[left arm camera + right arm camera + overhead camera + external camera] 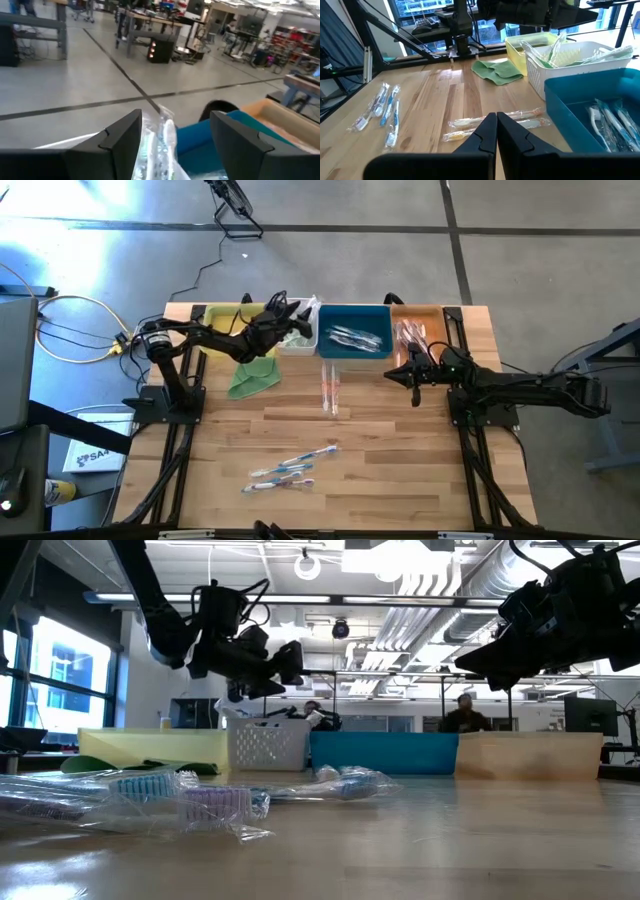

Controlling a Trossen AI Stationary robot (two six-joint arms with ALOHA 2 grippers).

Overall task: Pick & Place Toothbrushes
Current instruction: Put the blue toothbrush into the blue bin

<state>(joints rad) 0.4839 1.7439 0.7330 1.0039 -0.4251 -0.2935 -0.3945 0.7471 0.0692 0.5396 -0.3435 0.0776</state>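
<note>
Left gripper [292, 328] is hovering over the white basket [300, 340], fingers spread, holding nothing. Right gripper [414, 387] is waiting closed at 3 o'clock. Release the next toothbrush low, centred over basket.

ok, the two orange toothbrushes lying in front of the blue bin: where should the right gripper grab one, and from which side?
Probably mid-handle, from straight above. The orange toothbrushes lie flat and side by side on the table, long axes pointing toward the blue bin. Close the fingers across the thin handle. The pair looks close together, so take the one nearer the right gripper, which is shut now and must open first.
</note>
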